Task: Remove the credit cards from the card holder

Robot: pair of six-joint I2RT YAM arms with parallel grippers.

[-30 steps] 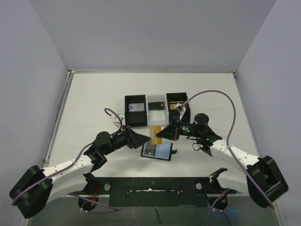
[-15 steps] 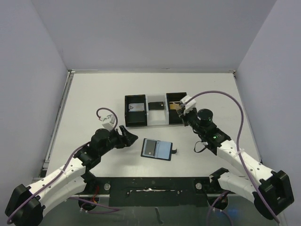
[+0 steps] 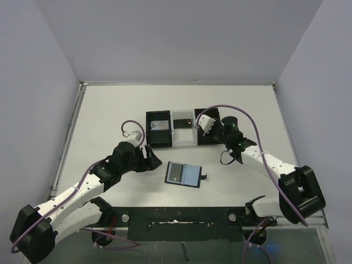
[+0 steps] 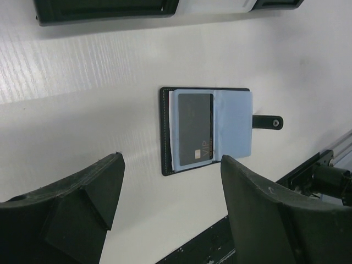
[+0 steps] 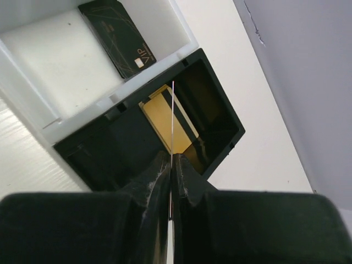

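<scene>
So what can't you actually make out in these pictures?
Right wrist view: the thin card in the right gripper shows edge-on only, so its face is hidden.
Top view: that gripper covers the right box, hiding what lies inside.
Left wrist view: the holder has a pale flap that hides whatever its right pocket holds.
Top view: the grey card in the left box is too small to read.

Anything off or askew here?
Nothing stands out. The card holder lies open and flat with a dark card in its pocket; the right gripper is shut on a thin card above a black box holding a gold card.
</scene>
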